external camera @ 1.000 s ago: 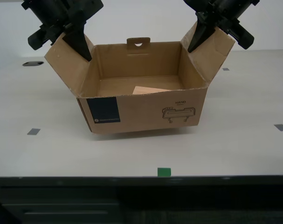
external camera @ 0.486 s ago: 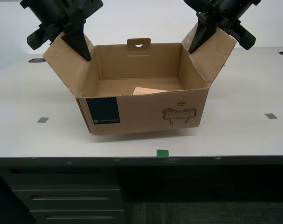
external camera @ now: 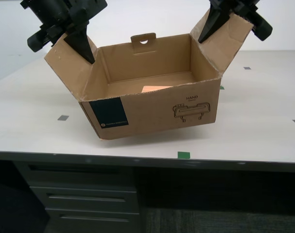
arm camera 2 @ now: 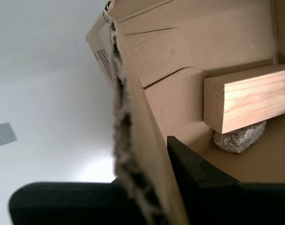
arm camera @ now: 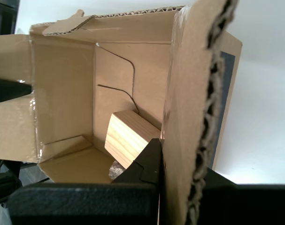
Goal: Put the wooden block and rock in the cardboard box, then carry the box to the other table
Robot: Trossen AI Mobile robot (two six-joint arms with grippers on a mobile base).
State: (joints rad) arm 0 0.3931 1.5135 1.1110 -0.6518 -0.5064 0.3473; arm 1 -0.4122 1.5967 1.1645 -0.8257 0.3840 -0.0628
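Since the earlier frame the whole scene has shifted in the exterior view, so the camera has moved. More of the grey drawers [external camera: 84, 199] under the counter [external camera: 264, 136] now shows, and the cardboard box [external camera: 152, 114] sits tilted, its right end higher in the frame.

Exterior view: the counter is smooth and pale, with grey tape squares [external camera: 63, 118] and a green tape mark [external camera: 183, 155] near its front edge. A plain white wall stands behind it. The box is in the middle of the frame with a shadow beneath it, its long axis running left to right and its labelled front toward the camera. A sliver of the wooden block [external camera: 157, 89] shows on its floor. My first gripper [external camera: 81, 46] reaches down from the upper left and is clamped on the left flap. My second gripper [external camera: 210, 29] comes from the upper right and is clamped on the right flap.

Second wrist view: a dark finger [arm camera 2: 189, 164] presses the flap's inner face. Inside, the block lies long and low, one end propped on the rock [arm camera 2: 240, 137].

First wrist view: a finger [arm camera: 149, 161] pinches the flap beside the navy label [arm camera: 223, 103]. The block's long side is turned toward the camera, and the rock is barely seen below it.
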